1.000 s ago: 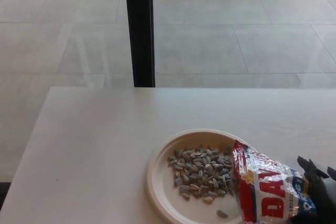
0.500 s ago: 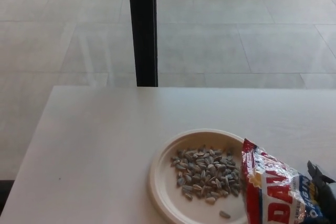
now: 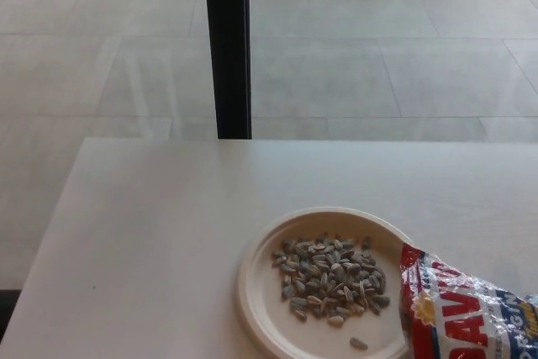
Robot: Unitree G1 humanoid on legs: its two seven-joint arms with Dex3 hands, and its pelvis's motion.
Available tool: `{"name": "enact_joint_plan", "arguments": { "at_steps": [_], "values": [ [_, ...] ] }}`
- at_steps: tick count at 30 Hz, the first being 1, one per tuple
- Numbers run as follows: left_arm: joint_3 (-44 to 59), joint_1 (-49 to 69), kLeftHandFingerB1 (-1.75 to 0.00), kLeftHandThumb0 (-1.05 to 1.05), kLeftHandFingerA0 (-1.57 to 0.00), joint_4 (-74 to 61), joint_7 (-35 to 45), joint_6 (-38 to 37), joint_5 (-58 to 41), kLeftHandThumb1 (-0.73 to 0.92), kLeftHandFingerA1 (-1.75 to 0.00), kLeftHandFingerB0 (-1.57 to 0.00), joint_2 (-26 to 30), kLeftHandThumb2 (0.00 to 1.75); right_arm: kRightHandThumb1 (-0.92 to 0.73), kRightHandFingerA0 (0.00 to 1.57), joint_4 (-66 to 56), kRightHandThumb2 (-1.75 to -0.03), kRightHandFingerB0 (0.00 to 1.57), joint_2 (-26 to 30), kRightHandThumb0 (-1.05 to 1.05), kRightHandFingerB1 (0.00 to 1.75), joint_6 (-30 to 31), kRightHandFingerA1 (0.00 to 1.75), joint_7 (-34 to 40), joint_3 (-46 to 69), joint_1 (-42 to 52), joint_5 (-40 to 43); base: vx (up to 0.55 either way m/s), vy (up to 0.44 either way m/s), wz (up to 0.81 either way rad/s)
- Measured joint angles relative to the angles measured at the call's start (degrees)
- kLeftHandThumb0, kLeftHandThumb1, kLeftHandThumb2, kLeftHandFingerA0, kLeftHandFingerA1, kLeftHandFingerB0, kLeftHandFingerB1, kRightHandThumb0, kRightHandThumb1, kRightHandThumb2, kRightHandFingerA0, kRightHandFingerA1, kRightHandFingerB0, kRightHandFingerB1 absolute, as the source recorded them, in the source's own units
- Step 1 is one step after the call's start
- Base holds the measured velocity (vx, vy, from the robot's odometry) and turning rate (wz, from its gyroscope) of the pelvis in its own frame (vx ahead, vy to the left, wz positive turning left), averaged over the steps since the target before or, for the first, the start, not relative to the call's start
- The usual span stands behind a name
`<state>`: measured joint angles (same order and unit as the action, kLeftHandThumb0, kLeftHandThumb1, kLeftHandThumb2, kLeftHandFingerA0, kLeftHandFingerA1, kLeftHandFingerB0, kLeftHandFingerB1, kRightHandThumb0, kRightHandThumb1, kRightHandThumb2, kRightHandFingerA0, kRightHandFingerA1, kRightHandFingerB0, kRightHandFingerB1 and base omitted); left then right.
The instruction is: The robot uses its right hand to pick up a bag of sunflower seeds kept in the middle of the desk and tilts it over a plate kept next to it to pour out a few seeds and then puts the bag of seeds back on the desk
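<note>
The bag of sunflower seeds (image 3: 466, 313), red, white and blue with large lettering, lies at the picture's lower right corner. Its red top edge reaches over the right rim of the cream plate (image 3: 252, 279), and its lower and right parts run out of the picture. A pile of grey striped seeds (image 3: 329, 279) covers the middle of the plate, and one loose seed (image 3: 358, 343) lies near the plate's front. Neither of my hands shows, so whether the bag is held is hidden.
The pale desk (image 3: 151, 224) ends at its far edge near the middle of the picture and at its left edge. Beyond it is a tiled floor with a black upright post (image 3: 227, 44).
The bag has shifted to the right and down, away from the plate's middle. My right hand, seen at the bag's right end before, has passed out of the picture.
</note>
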<state>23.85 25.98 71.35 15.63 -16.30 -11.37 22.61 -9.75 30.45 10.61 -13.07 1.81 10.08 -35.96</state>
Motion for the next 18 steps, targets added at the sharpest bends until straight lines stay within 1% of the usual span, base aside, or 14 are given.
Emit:
{"name": "enact_joint_plan", "arguments": {
  "at_steps": [3,6,7,8,9,10,11,12,13,17,18],
  "values": [
    [-0.16,0.03,-0.63,-0.87,-0.40,-0.16,-0.04,-0.01,0.03,0.71,-0.70,-0.31,0.00,1.22,-0.50,0.00,-2.35,-0.85,0.00,1.81,-1.04,0.00,-1.08,0.00,-1.87,1.79,1.76,2.31,0.00,0.000,0.00],
    [-0.19,0.04,-0.63,-0.83,-0.40,-0.16,-0.10,0.00,0.02,0.72,-0.71,-0.31,0.00,1.21,-0.50,0.00,-4.85,-0.85,0.00,3.88,-1.05,0.00,-1.81,0.00,-4.39,3.61,3.20,4.88,0.00,0.000,0.00],
    [-0.19,0.04,-0.59,-0.82,-0.37,-0.18,-0.09,0.00,0.01,0.92,-0.70,-0.32,0.00,0.77,-0.49,0.00,-5.19,-0.85,0.00,4.23,-1.05,0.00,-1.87,0.00,-4.81,3.88,3.34,5.26,0.00,0.000,0.00],
    [-0.16,0.04,-0.59,-0.81,-0.38,-0.22,-0.08,0.01,-0.01,0.91,-0.70,-0.33,0.00,0.76,-0.49,0.00,-6.01,-0.85,0.00,5.14,-1.04,0.00,-2.05,0.00,-5.90,4.53,3.69,6.26,0.00,0.000,0.00],
    [-0.08,0.02,-0.59,-0.81,-0.38,-0.23,-0.08,0.02,-0.04,0.91,-0.70,-0.33,0.00,0.76,-0.49,0.00,-6.52,-0.85,0.00,5.67,-1.04,0.00,-2.14,0.00,-6.66,5.04,3.90,6.96,0.00,0.000,0.00],
    [0.06,-0.02,-0.59,-0.85,-0.38,-0.24,-0.08,0.02,-0.09,0.88,-0.70,-0.31,0.00,0.78,-0.62,0.00,-7.12,-0.60,0.00,6.36,-1.02,0.00,-2.17,0.00,-7.63,5.71,4.08,7.72,0.00,0.000,0.00],
    [0.12,-0.05,-0.63,-0.88,-0.42,-0.22,-0.08,0.01,-0.09,0.71,-0.72,-0.31,0.00,1.22,-0.61,0.00,-7.63,-0.60,0.00,7.21,-1.01,0.00,-2.14,0.00,-8.58,6.25,4.33,8.35,0.00,0.000,0.00],
    [0.14,-0.08,-0.63,-0.91,-0.43,-0.17,-0.07,0.01,-0.09,0.71,-0.72,-0.31,0.00,1.24,-0.47,0.00,-7.91,-0.82,0.00,7.95,-1.02,0.00,-2.13,0.00,-9.36,6.84,4.58,8.92,0.00,0.000,0.00],
    [0.14,-0.09,-0.63,-0.89,-0.41,-0.12,-0.07,0.01,-0.08,0.70,-0.72,-0.30,0.00,1.23,-0.62,0.00,-8.15,-0.60,0.00,8.65,-1.01,0.00,-2.03,0.00,-10.19,7.63,4.86,9.50,0.00,0.000,0.00],
    [0.18,-0.03,-0.63,-0.85,-0.40,-0.11,-0.08,0.01,-0.05,0.72,-0.71,-0.31,0.00,1.21,-0.63,0.00,-7.63,-0.59,0.00,11.65,-1.01,0.00,-2.16,0.00,-13.44,12.46,6.27,12.56,0.00,0.000,0.00],
    [0.18,-0.04,-0.58,-0.84,-0.39,-0.10,-0.08,0.01,-0.04,0.89,-0.70,-0.32,0.00,0.75,-0.62,0.00,-7.13,-0.59,0.00,12.19,-1.01,0.00,-2.36,0.00,-14.03,13.59,6.58,13.32,0.00,0.000,0.00]
  ]
}}
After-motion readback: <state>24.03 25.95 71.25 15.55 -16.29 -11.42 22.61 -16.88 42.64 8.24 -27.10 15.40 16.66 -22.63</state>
